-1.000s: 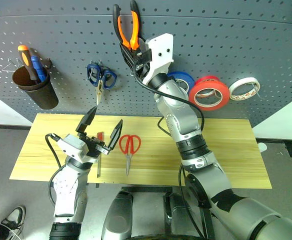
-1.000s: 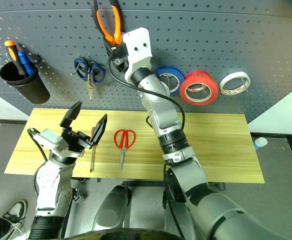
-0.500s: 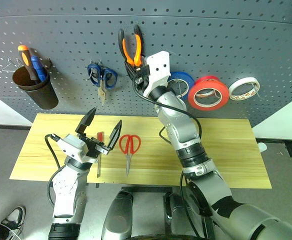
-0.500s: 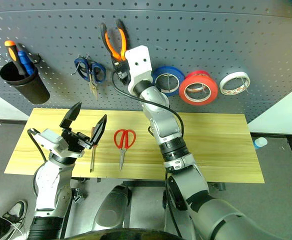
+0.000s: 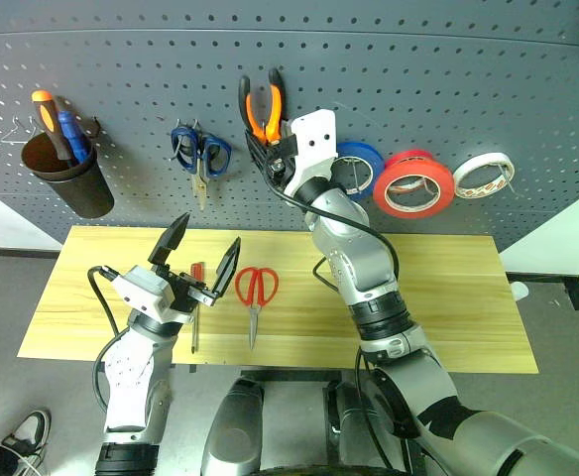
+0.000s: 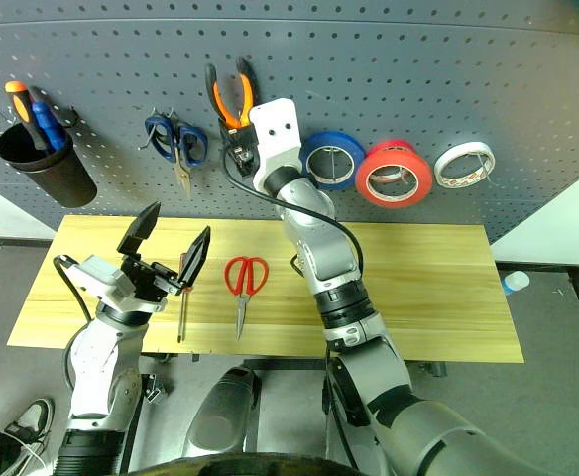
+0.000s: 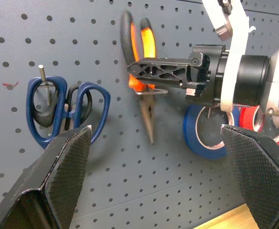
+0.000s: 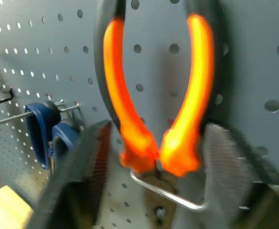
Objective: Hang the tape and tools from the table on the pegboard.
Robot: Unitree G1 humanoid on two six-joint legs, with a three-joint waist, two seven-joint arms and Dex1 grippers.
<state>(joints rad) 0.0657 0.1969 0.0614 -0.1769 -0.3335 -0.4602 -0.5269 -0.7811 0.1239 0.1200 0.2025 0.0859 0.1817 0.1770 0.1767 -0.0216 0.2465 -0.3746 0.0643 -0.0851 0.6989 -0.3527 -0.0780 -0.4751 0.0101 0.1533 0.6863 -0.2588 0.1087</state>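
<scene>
We see a matt grey pegboard [image 5: 448,79] with thin shiny metal hooks [image 8: 170,193], a pale wood table [image 5: 448,297] with visible grain, pliers [image 7: 142,71] with glossy orange handles, and fingers [image 7: 68,167] with rough knurled black pads

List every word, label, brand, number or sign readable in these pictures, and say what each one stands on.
No text can be read on anything here.
The white tape roll has small reddish marks along its edge, too small to read.
The red tape, blue tape roll, pliers, both pairs of scissors and the dark cup bear no visible lettering.
</scene>
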